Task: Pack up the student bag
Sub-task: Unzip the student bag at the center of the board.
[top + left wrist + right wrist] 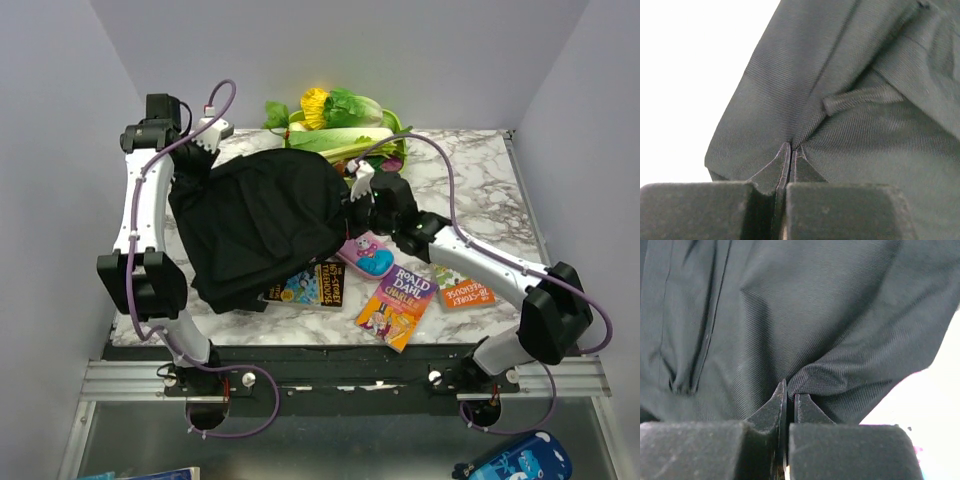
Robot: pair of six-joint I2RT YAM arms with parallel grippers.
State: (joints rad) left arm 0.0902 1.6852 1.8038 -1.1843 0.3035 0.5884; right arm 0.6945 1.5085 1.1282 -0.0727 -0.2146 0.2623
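The student bag (255, 225), a large soft black backpack, is held up by both my grippers over the left half of the marble table (480, 190). My left gripper (198, 150) is at the bag's far left edge. In the left wrist view its jaws (791, 149) are shut on a pinch of the black fabric (865, 150), and a small fabric loop (860, 99) lies just beyond. My right gripper (352, 197) is at the bag's right edge. In the right wrist view it (790, 390) is shut on a fold of the same fabric (790, 315).
A dark book (312, 283) sticks out from under the bag's near edge. A pink pencil case (367, 255), an orange Roald Dahl book (397, 300) and a smaller orange book (463, 291) lie to the right. Toy vegetables (340, 125) sit at the back. A blue case (515, 460) lies below the table.
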